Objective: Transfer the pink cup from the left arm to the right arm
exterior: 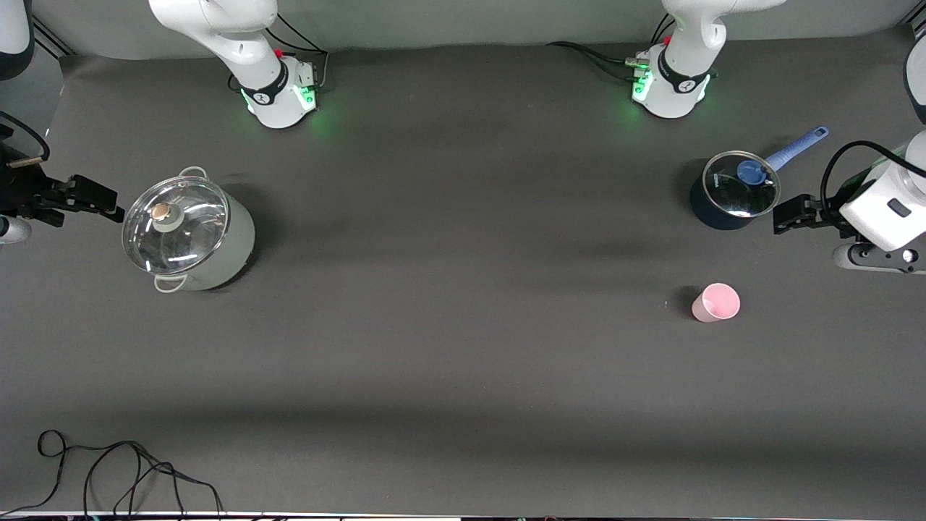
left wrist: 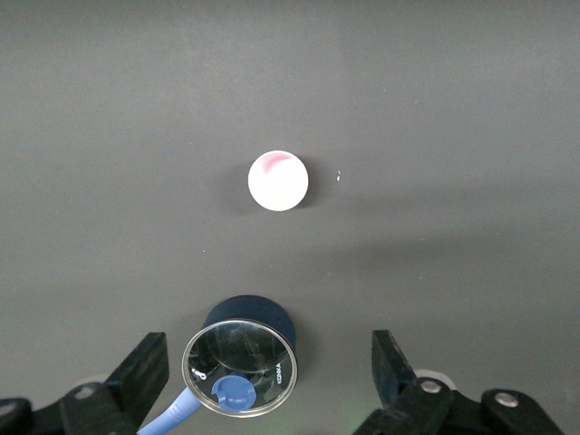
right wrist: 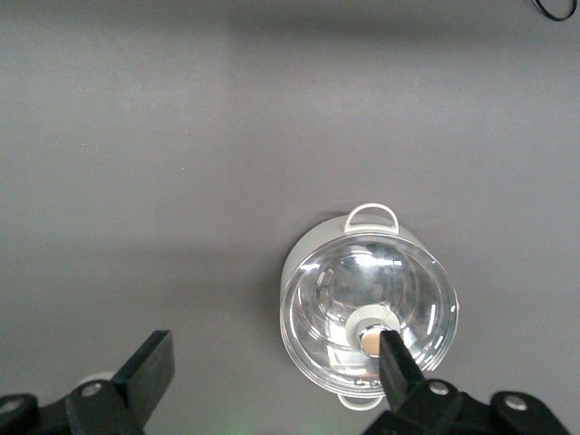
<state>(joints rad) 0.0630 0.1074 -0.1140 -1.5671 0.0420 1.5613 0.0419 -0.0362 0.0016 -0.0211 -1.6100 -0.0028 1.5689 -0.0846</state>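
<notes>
Left pincer [exterior: 785, 214] is hanging wide open and empty near the desk [exterior: 463, 362] edge at the left arm's end, just beside the dark blue saucepan [exterior: 723, 206]. Its fingers [left wrist: 140, 372] are framing that saucepan, whose glass lid [left wrist: 240, 367] is carrying small rim lettering that cannot be made out. Pink cup [exterior: 715, 302] is standing upright on the desk, apart from this pincer, nearer to the front camera than the saucepan and well inside the desk's edges. Right pincer [exterior: 90, 199] is waiting open and empty at the right arm's end, beside the pale green lidded pot [exterior: 189, 235].
</notes>
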